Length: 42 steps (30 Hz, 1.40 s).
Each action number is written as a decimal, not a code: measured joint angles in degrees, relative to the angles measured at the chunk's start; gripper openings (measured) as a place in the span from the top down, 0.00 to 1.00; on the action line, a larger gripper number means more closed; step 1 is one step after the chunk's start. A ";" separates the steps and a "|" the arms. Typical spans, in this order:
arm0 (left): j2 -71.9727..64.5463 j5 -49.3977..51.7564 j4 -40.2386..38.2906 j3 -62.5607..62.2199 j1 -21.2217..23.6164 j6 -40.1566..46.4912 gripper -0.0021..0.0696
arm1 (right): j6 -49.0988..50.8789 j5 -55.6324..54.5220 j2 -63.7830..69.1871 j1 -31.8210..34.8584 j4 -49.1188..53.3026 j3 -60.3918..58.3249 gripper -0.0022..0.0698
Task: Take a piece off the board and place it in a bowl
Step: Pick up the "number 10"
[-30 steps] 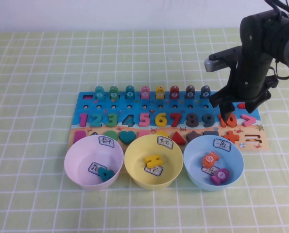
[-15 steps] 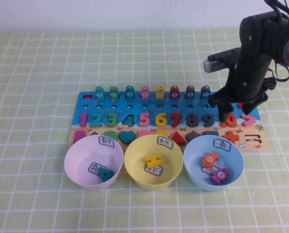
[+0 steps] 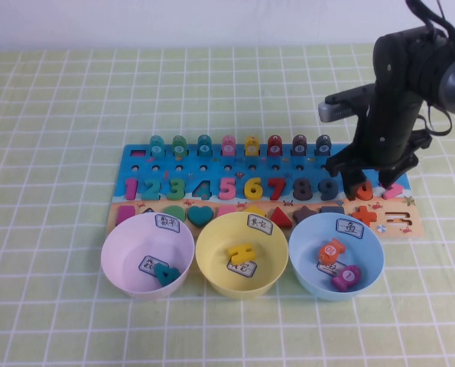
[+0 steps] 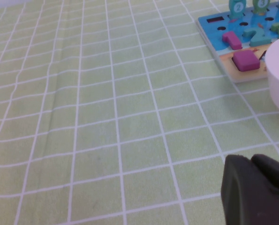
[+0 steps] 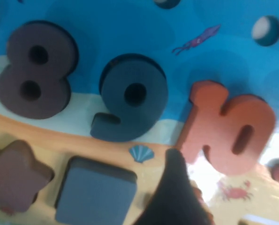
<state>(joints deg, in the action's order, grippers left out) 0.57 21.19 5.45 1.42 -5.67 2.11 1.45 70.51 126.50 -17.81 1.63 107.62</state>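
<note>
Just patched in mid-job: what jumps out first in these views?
The right gripper dominates, down over the right end of the board, fingers spread around the orange 10 piece, which seems tilted in its slot beside the dark 9. Three bowls line the board's near edge: the pink bowl on the left, a yellow bowl in the middle, a blue bowl on the right. The left gripper sits high over bare tablecloth, left of the board.
</note>
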 joint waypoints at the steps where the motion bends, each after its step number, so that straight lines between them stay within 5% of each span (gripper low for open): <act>1: 0.00 0.00 0.10 0.00 0.00 0.00 0.98 | 0.00 -0.10 0.35 0.00 0.00 0.00 0.33; 18: 0.00 0.10 0.10 0.00 0.00 0.00 0.98 | 1.33 -1.61 1.19 0.00 -0.14 0.10 0.33; 26: 0.00 0.10 0.32 0.00 0.00 0.00 0.98 | 1.66 -1.74 1.19 0.00 -0.64 0.10 0.51; 38: 0.00 0.10 0.50 0.00 0.00 0.00 0.98 | 2.15 -0.73 1.57 0.09 -0.86 1.70 0.52; 42: 0.00 0.10 0.59 0.00 0.00 0.00 0.98 | 1.94 0.04 1.69 0.09 -1.22 5.34 0.89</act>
<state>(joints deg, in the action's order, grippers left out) 0.57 21.29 6.04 1.42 -5.67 2.11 3.39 70.55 128.19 -17.73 0.41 112.96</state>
